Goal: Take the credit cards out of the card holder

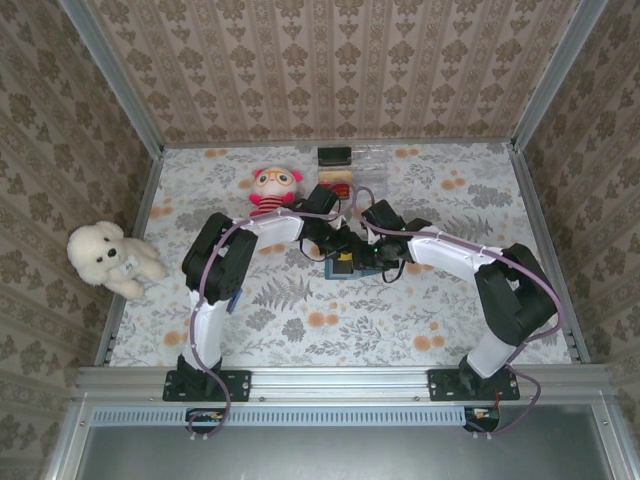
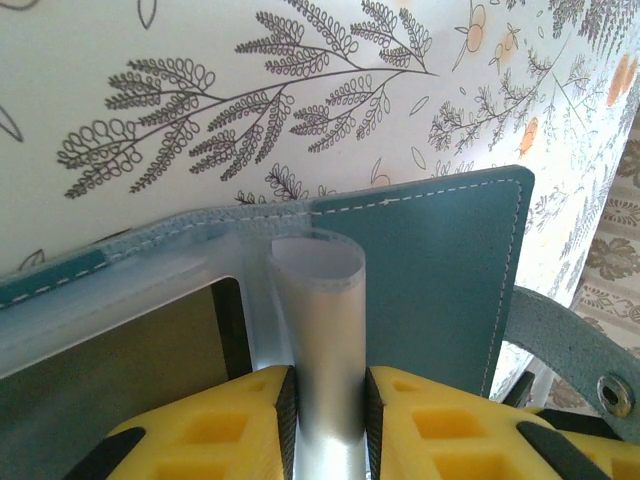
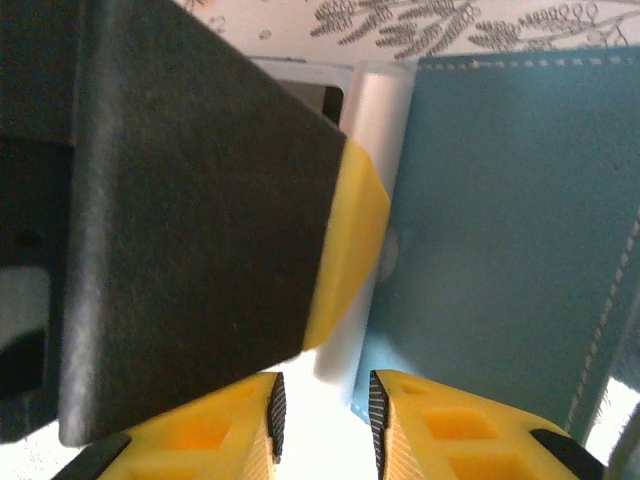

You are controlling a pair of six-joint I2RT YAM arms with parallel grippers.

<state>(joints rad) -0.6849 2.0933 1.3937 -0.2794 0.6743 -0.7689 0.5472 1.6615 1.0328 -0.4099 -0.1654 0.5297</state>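
The card holder point(image 2: 440, 290) lies open and flat at the middle of the surface point(image 1: 300, 310), under the two claws that meet above it. In the top view the claws cover most of it, so its long axis cannot be fixed there. In the left wrist view its white-stitched outer edge runs from left to right, on the side away from the claw. The teal panel lies on the right and ends in a square corner at the upper right. The panel with the clear plastic window lies on the left. A teal strap point(image 2: 560, 340) with a metal snap point(image 2: 612, 393) extends past the right-hand edge of the holder. The left claw point(image 2: 328, 390) is closed to a narrow gap on a raised fold of the holder's translucent inner sleeve, with one yellow pad on each side of the fold. The right claw point(image 3: 322, 405) stands just beside the same fold, at the edge of the teal panel. Its pads are slightly apart, and whether they grip anything cannot be told. Some other items point(image 1: 337, 186), red and orange, lie in a small stack near the far edge of the surface, well apart from the holder and just beside a black block point(image 1: 334, 155). Any print on them is too small to read.
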